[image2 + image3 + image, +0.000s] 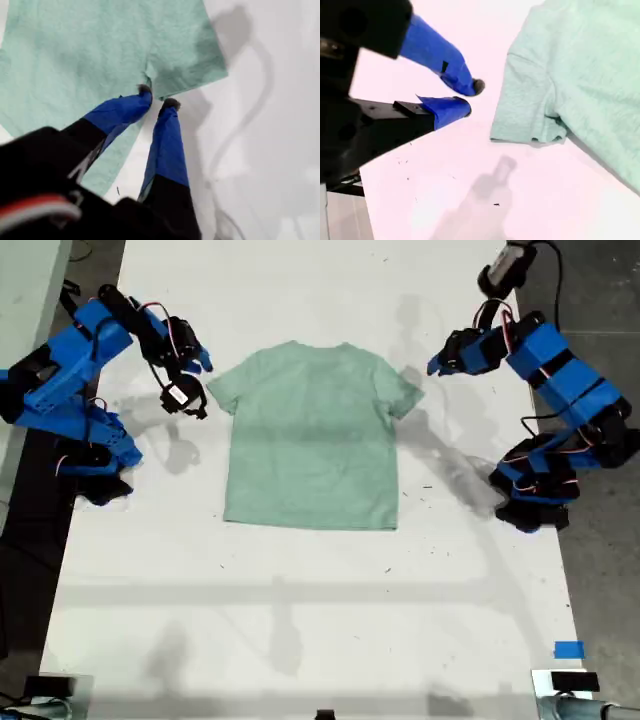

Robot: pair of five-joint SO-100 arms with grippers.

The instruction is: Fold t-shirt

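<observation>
The small pale mint-green short-sleeved cloth t-shirt [312, 436] lies flat and unfolded on the white tabletop [300, 620], nearer the far edge than the near one, collar toward the far edge and hem toward the near edge.

The first hand [157, 98] sits at the sleeve on the exterior view's right [436, 367]. Its blue fingers are slightly parted, tips in the air above and beside the sleeve's outer end; they do not touch the cloth. It holds nothing.

The second hand [470, 97] is at the exterior view's left [195, 382], just beside the other sleeve and apart from it. It is partly open and empty.

Handling judgement: the garment is light, thin and limp, with no stiffness. It will likely drape and wrinkle when lifted, and may slide on the smooth surface. The best grip points are probably the sleeve hems or shoulder seams, pinching a single edge on each side so both sides lift evenly.
</observation>
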